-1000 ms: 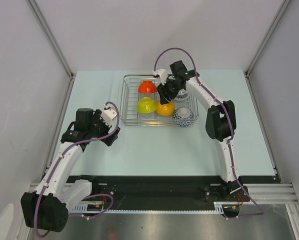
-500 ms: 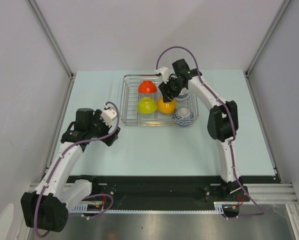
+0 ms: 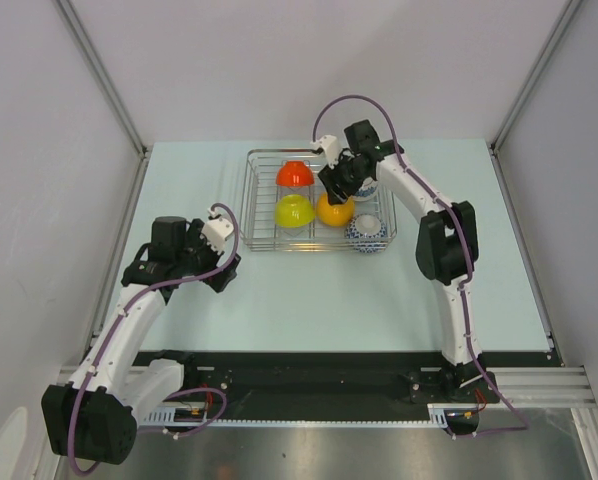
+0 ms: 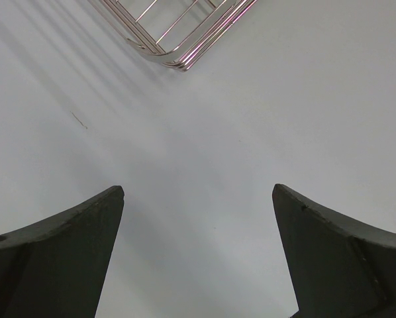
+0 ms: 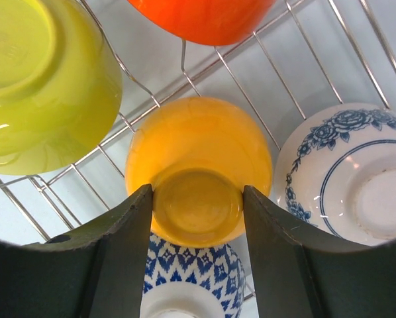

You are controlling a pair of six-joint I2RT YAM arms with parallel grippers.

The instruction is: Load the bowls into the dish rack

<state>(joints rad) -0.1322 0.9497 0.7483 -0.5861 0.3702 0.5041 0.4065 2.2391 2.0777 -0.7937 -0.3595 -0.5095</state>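
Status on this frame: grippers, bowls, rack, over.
Left gripper open, clear of rack. Right gripper shut on yellow bowl, upturned in rack. Lime bowl and blue-white bowl close alongside; nothing blocking.

A pale blue-green bench [image 3: 309, 290] fills the middle of the booth, matte and evenly lit from above, with only soft shadows on it. Plain grey-white panels close it in: a back wall [image 3: 319, 60], a left wall [image 3: 39, 200] and a right wall [image 3: 574, 220], joined at the corners by slanting aluminium posts [image 3: 102, 75]. Along the bench's near edge runs a black strip [image 3: 309, 364], then a ribbed aluminium rail [image 3: 539, 385]. Nearest me, a brushed metal surface [image 3: 359, 450] shows a dull sheen.
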